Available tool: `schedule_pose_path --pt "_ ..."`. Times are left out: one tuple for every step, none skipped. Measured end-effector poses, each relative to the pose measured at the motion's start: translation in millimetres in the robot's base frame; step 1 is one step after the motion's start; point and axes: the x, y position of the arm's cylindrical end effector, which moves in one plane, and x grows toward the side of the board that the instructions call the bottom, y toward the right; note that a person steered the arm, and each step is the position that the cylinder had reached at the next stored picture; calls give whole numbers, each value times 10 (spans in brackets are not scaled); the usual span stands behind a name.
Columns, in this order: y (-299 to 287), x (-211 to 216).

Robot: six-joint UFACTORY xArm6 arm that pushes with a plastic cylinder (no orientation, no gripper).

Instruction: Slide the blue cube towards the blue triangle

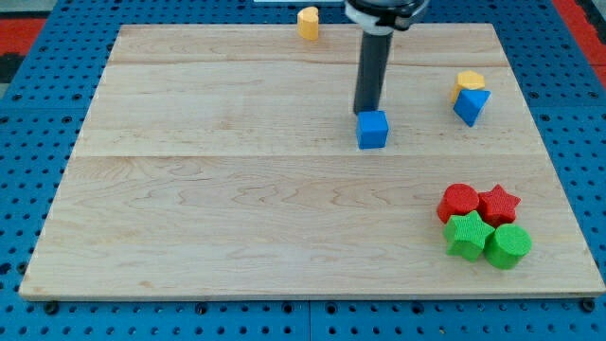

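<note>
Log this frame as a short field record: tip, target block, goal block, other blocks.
tip: my tip at the blue cube's top edge, on its view's-top side
target: blue cube, mid-board
goal: blue triangle, to the view's right, yellow block touching above
others: yellow block at top; red-green cluster, lower right

Lab: blue pegboard bench [28, 114], wooden board [237, 218]

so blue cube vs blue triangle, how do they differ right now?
The blue cube is square-faced and stands alone mid-board; the blue triangle is wedge-shaped and sits near the view's right edge, against a yellow block. My tip is right behind the cube, towards the view's top; nothing is at the triangle. Both are the same blue.
</note>
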Motion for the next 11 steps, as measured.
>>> schedule_pose_path --pt "-256 92" --pt "-107 522" --pt "133 531" --pt "148 236" --pt "220 209" --pt "34 172" --pt "87 -119" --pt "88 -309" --pt "406 -329" --pt "564 -283" --pt "282 -28"
